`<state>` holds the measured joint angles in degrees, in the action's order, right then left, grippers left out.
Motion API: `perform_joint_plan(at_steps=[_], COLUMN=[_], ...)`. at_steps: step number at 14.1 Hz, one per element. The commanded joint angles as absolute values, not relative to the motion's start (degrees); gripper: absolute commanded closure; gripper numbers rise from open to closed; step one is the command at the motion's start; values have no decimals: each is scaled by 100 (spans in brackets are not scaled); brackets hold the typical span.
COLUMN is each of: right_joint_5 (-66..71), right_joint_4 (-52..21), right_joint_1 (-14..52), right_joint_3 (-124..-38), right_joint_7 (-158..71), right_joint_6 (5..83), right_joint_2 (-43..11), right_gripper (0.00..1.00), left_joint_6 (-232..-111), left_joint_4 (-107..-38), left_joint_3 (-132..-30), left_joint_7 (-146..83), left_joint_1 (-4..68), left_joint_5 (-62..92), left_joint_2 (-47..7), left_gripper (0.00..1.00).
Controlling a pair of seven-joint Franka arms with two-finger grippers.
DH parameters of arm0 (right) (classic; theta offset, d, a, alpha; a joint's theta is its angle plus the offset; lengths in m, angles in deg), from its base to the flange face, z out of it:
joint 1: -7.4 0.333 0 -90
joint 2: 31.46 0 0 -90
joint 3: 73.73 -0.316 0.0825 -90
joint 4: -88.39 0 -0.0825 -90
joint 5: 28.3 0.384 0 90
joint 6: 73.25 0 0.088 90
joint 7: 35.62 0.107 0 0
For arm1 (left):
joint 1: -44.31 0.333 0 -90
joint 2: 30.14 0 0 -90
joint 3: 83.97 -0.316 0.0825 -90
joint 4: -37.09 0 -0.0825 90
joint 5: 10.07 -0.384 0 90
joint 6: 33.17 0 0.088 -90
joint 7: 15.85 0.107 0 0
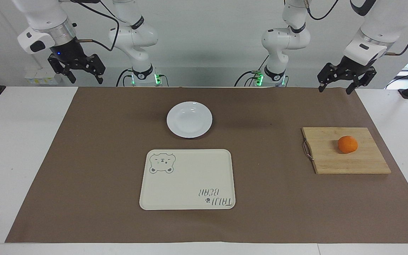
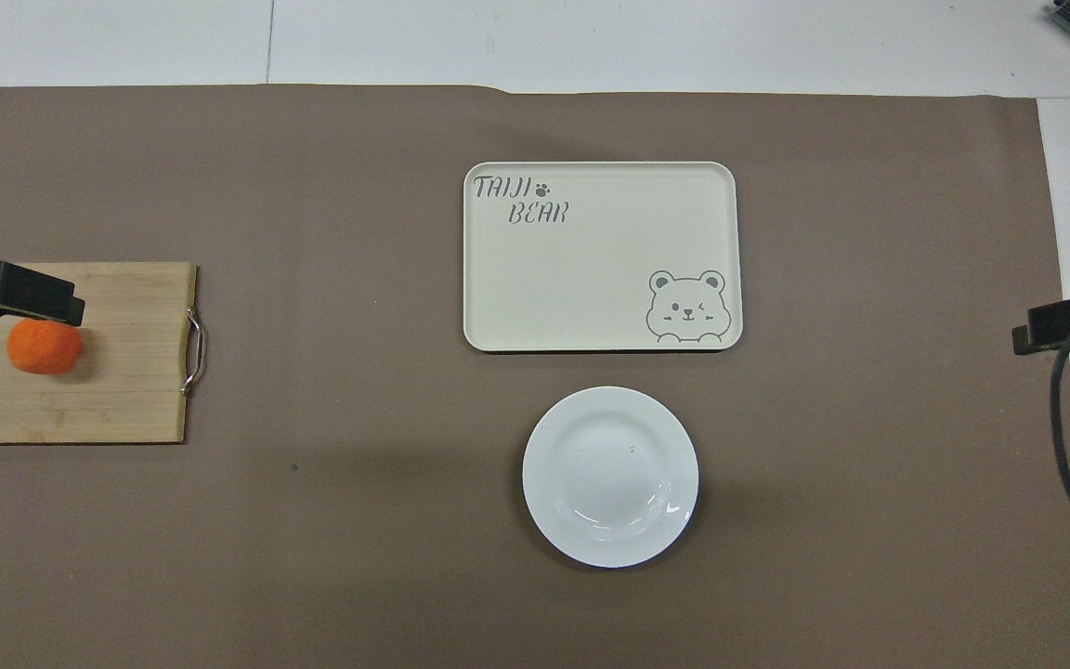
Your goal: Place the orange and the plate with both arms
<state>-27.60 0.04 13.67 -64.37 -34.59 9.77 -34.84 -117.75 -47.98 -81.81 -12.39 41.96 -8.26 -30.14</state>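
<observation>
The orange (image 1: 347,144) (image 2: 45,347) sits on a wooden cutting board (image 1: 360,163) (image 2: 117,390) toward the left arm's end of the table. The white plate (image 1: 189,119) (image 2: 610,476) lies bare in the middle of the brown mat. My left gripper (image 1: 335,89) (image 2: 15,294) hangs open, high over the cutting board, touching nothing; from above its tip overlaps the orange's edge. My right gripper (image 1: 86,80) (image 2: 1066,325) hangs open and raised at the right arm's end, holding nothing.
A cream rectangular tray (image 1: 187,179) (image 2: 600,255) with a bear print lies just farther from the robots than the plate. The cutting board has a metal handle (image 1: 307,149) (image 2: 193,351) on its side toward the plate. A brown mat (image 1: 101,159) covers the white table.
</observation>
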Motion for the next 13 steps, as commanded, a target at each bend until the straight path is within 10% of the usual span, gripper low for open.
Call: perform_joint_plan(at_steps=[1, 13], right_joint_5=[-2795, -2795], right_joint_4=[-38, -38], right_joint_1=[1302, 1302], right_joint_3=[-6494, -6494], right_joint_7=[-3457, -3457], right_joint_6=[919, 919], right_joint_2=[-3568, -3567], right_gripper=[0, 0], left_joint_6=[-11764, -11781], left_joint_4=[-4975, -4948], left_joint_3=[-8168, -8168], left_joint_7=[-1181, -1199], left_joint_1=[4247, 4256], left_joint_5=[-840, -998], left_joint_2=[-3181, -3173], left_gripper=[0, 0])
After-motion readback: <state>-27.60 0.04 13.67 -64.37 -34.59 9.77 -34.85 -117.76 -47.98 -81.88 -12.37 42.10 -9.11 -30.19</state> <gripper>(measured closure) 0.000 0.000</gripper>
